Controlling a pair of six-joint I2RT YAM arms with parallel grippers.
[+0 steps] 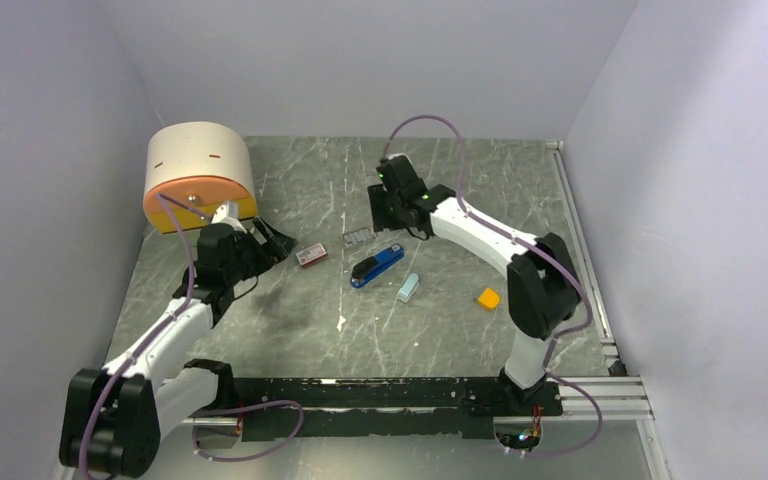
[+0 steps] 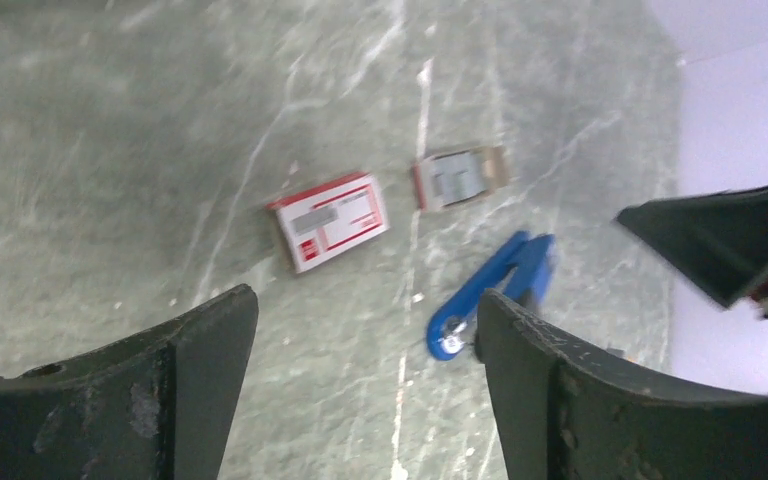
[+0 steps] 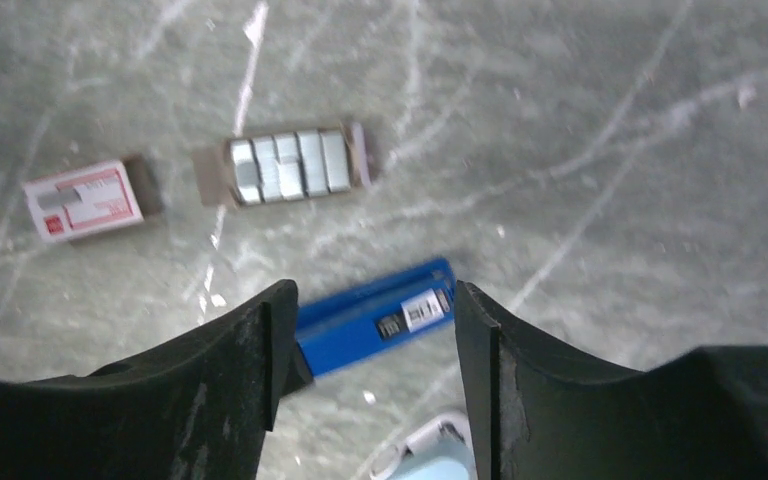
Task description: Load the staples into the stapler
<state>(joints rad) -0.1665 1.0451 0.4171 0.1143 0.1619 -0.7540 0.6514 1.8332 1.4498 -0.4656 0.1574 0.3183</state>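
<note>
Top external: staples (image 1: 357, 238) sat near the stapler (image 1: 377, 266) on the desk (image 1: 310, 330).
Your left pincer (image 2: 365, 305) and right pincer (image 3: 375, 295) gaped, empty.

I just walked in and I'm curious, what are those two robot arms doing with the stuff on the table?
Nothing is being held right now. Both arms hover over the table with open grippers: the right gripper is above the blue stapler, and the left gripper is near the red-and-white staple box. The staples lie in their little open tray beside the box, not yet loaded into the stapler.
</note>
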